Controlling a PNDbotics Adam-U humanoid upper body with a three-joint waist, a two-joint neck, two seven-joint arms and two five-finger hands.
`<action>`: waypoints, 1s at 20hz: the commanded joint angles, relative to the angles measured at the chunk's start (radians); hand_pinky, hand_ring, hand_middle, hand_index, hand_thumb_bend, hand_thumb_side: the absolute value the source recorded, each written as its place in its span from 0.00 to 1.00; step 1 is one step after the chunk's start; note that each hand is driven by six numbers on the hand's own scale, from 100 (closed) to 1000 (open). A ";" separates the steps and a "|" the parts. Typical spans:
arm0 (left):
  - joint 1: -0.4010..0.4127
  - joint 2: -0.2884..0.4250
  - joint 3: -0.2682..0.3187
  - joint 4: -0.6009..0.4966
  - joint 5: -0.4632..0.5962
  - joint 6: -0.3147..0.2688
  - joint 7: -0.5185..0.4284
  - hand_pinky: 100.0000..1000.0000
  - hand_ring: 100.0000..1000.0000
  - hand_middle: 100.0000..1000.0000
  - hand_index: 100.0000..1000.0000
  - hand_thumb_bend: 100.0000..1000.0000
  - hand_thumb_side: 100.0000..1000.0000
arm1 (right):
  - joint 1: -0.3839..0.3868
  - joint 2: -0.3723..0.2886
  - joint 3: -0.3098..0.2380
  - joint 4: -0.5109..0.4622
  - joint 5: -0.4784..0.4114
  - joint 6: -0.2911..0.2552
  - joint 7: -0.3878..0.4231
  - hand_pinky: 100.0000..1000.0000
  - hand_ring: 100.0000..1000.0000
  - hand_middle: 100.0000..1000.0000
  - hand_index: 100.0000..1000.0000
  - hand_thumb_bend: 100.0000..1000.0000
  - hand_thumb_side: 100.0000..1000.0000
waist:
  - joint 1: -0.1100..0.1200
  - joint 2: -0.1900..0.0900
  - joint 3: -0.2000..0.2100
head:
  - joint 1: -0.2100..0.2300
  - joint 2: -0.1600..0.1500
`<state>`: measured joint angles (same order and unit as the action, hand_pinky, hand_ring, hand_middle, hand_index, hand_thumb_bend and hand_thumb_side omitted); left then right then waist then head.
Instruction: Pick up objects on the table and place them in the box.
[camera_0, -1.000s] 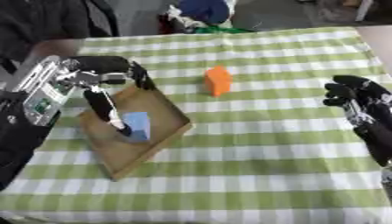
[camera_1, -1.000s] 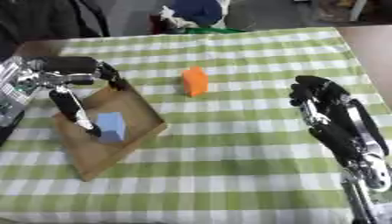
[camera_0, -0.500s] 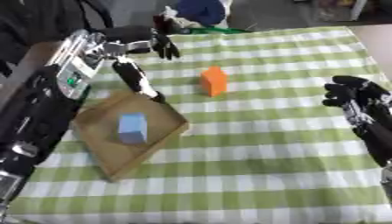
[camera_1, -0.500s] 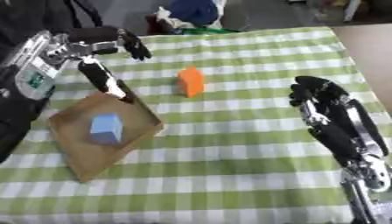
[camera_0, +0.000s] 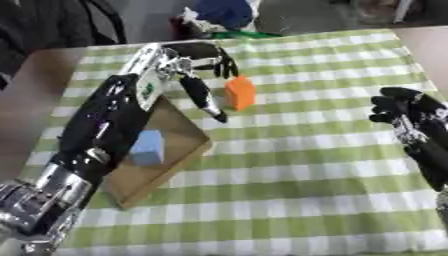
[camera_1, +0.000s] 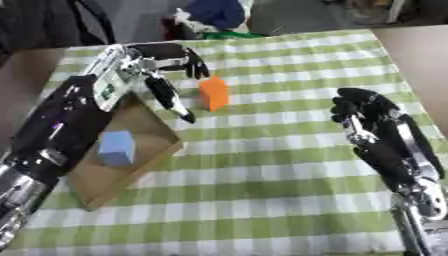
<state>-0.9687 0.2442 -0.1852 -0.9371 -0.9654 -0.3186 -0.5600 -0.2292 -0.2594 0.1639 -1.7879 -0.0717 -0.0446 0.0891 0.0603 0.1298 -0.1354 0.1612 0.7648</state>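
L hand (camera_0: 194, 56) open, fingers spread, holds nothing | orange block (camera_0: 240, 92) stands up just right of it, by box (camera_0: 188, 131) | your R hand (camera_1: 372, 115) open, far off | use L.

Green-and-white checked cloth (camera_0: 297, 165) covers the bench, matt and soft. A shallow box (camera_0: 175, 150) of plain brown wood or card holds a matt pale-blue block (camera_0: 147, 147). The orange block (camera_0: 240, 92) looks smooth.
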 joint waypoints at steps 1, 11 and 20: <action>-0.034 -0.010 0.026 0.021 -0.048 0.020 0.041 0.74 0.66 0.61 0.80 0.74 0.36 | -0.016 -0.003 0.000 -0.009 -0.006 -0.003 0.005 0.70 0.82 0.52 0.77 0.00 0.40 | -0.005 -0.012 -0.002 | 0.003 0.005; -0.041 -0.045 0.058 0.060 -0.152 0.152 0.221 0.72 0.65 0.60 0.80 0.73 0.39 | -0.019 -0.002 0.002 -0.010 -0.005 -0.003 0.008 0.70 0.82 0.52 0.77 0.00 0.40 | -0.008 -0.006 -0.010 | 0.004 0.003; -0.034 -0.071 0.080 0.121 -0.209 0.228 0.307 0.68 0.60 0.56 0.77 0.67 0.37 | -0.019 0.000 0.001 -0.009 -0.005 -0.003 0.009 0.70 0.82 0.52 0.77 0.00 0.40 | -0.010 -0.002 -0.015 | 0.007 0.001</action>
<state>-0.9847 0.1663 -0.1221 -0.8114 -1.1661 -0.0982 -0.2681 -0.2370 -0.2520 0.1668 -1.7879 -0.0720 -0.0454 0.0950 0.0564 0.1401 -0.1495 0.1649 0.7647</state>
